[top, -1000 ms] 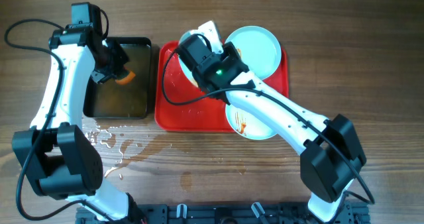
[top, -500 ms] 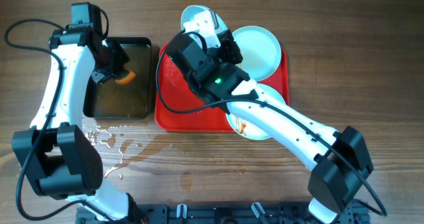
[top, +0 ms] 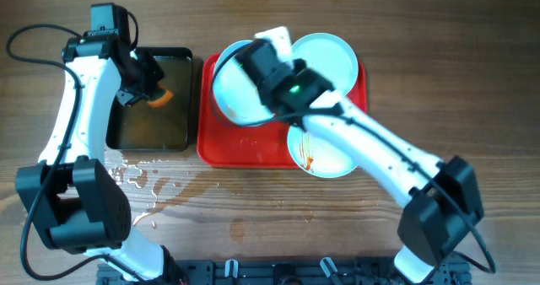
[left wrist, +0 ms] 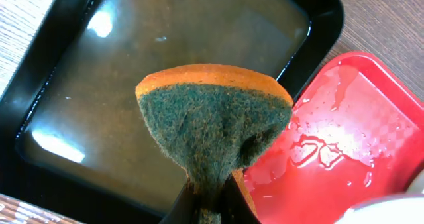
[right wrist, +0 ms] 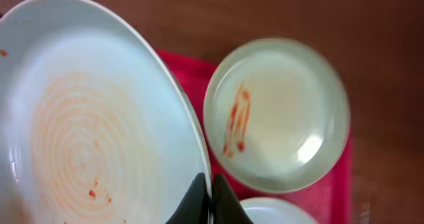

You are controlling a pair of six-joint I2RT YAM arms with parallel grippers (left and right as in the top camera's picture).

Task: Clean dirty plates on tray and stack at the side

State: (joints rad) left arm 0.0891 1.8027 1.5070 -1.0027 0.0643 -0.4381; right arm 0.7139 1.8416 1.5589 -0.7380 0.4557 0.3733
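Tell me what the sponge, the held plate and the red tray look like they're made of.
Sponge: orange foam with a green fibrous scouring face. Held plate: probably glazed ceramic or melamine, glossy pale blue. Red tray: likely plastic, smooth, wet and shiny.

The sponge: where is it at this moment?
In the overhead view, the sponge is at the left, held by the left gripper over the black tray.

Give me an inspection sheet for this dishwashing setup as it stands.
Surface: wooden table, water puddle near black tray.
Job's things: red tray wet; smeared plate held tilted; streaked plate and third plate rest on it.
Clutter: black tray holds brownish water.
Claws: left claw shut on sponge; right claw shut on smeared plate's rim.
Cables: black cable loops at far left.
Surroundings: nothing seen.
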